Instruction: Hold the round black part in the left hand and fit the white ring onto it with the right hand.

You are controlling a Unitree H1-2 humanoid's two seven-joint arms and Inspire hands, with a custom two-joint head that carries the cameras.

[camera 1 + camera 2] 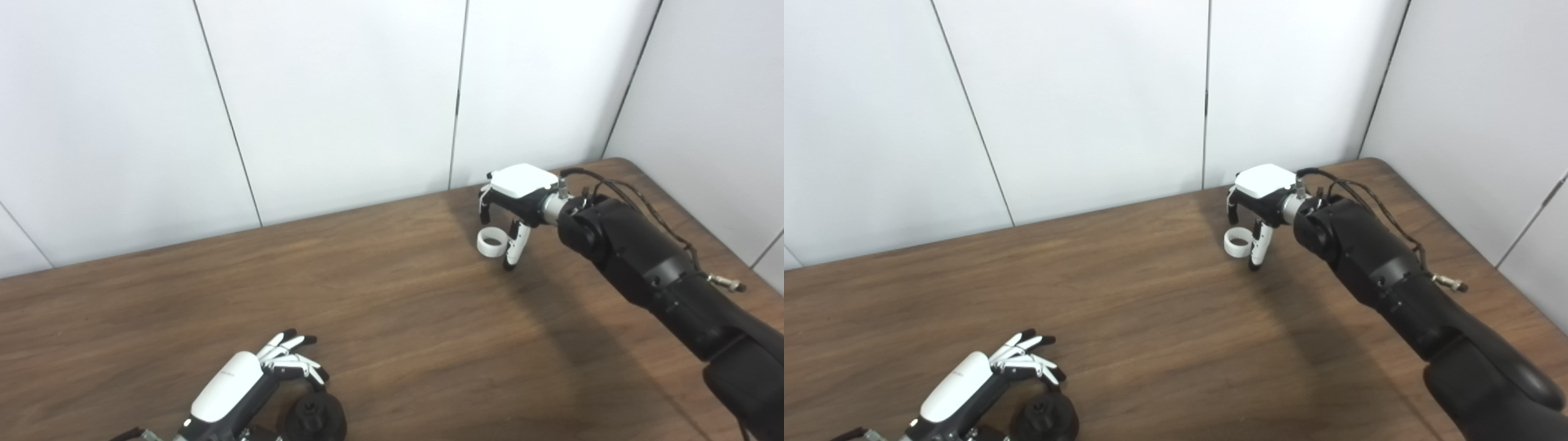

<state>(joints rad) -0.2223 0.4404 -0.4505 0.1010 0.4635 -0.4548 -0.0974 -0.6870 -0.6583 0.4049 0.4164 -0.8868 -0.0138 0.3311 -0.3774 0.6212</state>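
Wood-grain table [380, 318], brown, set against white wall panels [343, 104]; far right corner rounded.

White ring [490, 241]: lying flat on table, toward far edge, right of centre, near far right corner. Hollow centre visible, opening up.

Right hand [513, 208]: reaching in from right edge on black arm [649, 269], poised over ring, palm down, white back plate uppermost. Fingers [485, 205] curled downward on far side of ring; thumb [512, 248] pointing down on near side, just beside ring, tip at or close to table surface. Ring between thumb and fingers. Contact with ring not confirmed from either view; ring not lifted. Fingers apart, not clamped. Cable looped along top of right wrist.

Black part [316, 418]: round, dark, with raised hub in middle, at near edge of table, left of centre, partly cut by bottom of frame. Appears to rest on table.

Left hand [257, 380]: at near edge, just left of black part, white back plate up. Fingers [288, 352] extended and slightly spread, arched above and beyond part, black tips pointing toward centre of table. Nothing gripped; thumb position hidden behind part, touching or not cannot be told.

Ring and black part well apart, at opposite sides of table.
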